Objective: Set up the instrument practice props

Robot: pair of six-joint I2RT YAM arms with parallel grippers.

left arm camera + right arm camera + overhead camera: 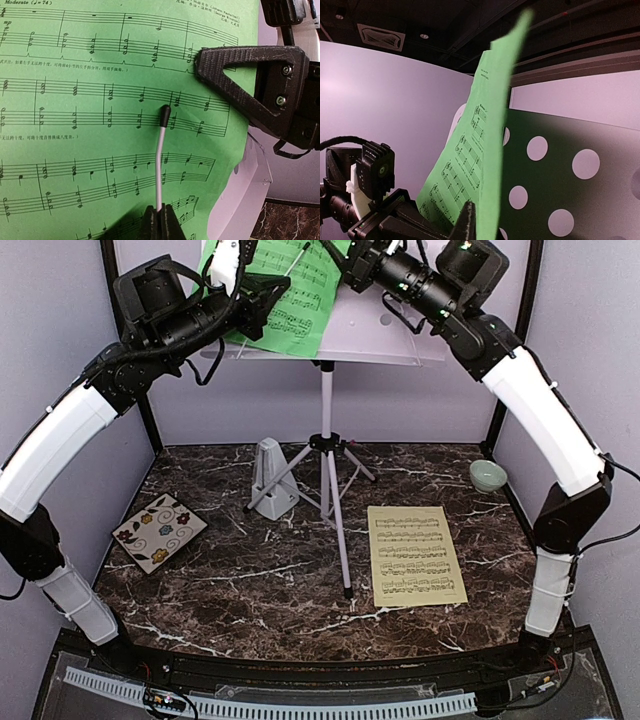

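Note:
The white tripod music stand [326, 440] stands mid-table, its perforated desk [385, 335] high at the back. The green music sheet [292, 302] lies against the desk. My left gripper [161, 220] is shut on the stand's thin white page-holder wire [159, 165], whose black tip rests on the green music sheet [100, 150]. My right gripper [479, 212] is shut on the edge of the green music sheet [485, 150], in front of the desk [560, 165]. On the tabletop, the pale-yellow music sheet [415, 555] lies flat at the right and the light-grey metronome [272, 478] stands by the tripod legs.
A floral square tile [160, 532] lies at the left of the marble table. A small pale-green bowl [487, 476] sits at the back right. Purple walls close in the back and both sides. The right gripper's black finger [245, 82] shows close by in the left wrist view.

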